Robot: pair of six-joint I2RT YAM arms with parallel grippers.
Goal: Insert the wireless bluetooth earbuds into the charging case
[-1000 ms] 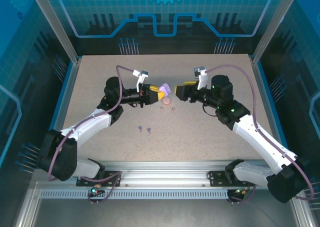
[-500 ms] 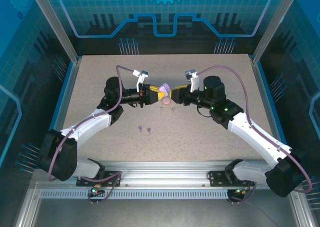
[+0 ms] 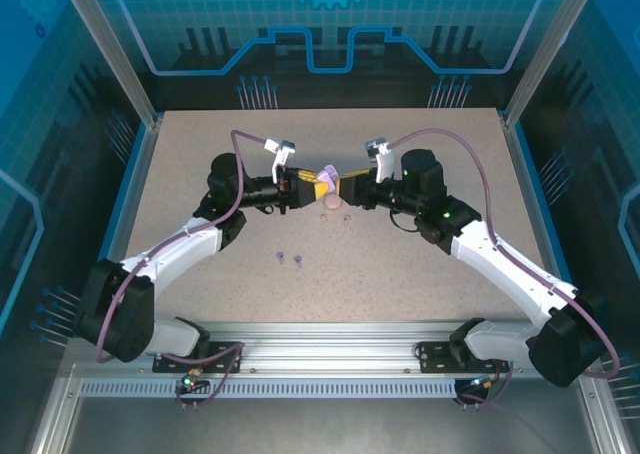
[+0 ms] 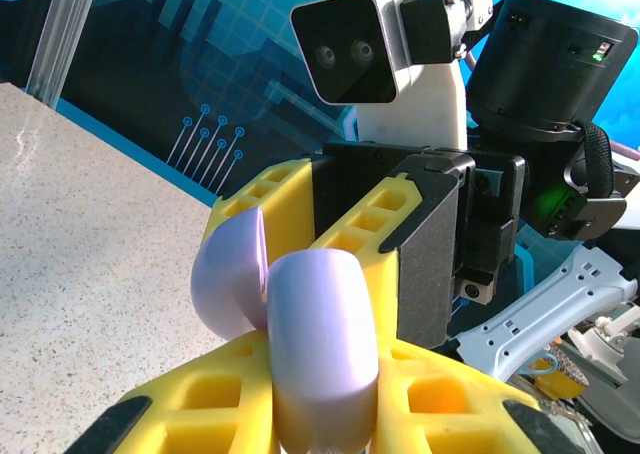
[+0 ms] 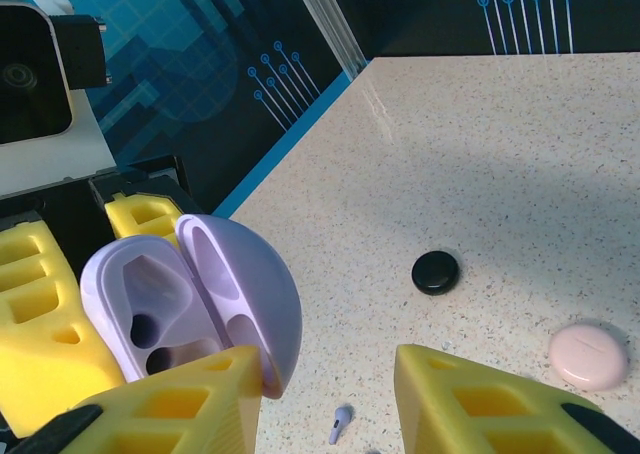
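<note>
Both arms are reaching in over the middle of the tabletop (image 3: 450,154), and their tools are meeting nose to nose above it. The left tool (image 3: 316,181) is clamping the lilac charging case (image 3: 328,173) and holding it up off the surface. In the left wrist view its yellow fingers (image 4: 190,414) are pressing on either side of the case's rounded base.

The case is hanging open. Its lid is swinging out towards the right arm, and the hollowed wells of the base are facing the right wrist camera.

The right tool (image 3: 344,185) is hovering right at the case with its fingers (image 5: 480,399) standing apart. The lid's rim is sitting at the inner edge of one finger, but I cannot tell whether the two are touching. The other finger is staying clear of the case.

Down on the tabletop, a pale pink case (image 3: 332,202) is lying closed just near of the two tools. A black case (image 5: 436,272), also closed, is lying a little way from it. One tiny pale earbud (image 5: 341,421) is showing on the surface below the gap in the right tool. Two lilac earbuds (image 3: 289,260) are lying side by side, nearer to the arm bases and to the left, well apart from the lifted case.
</note>
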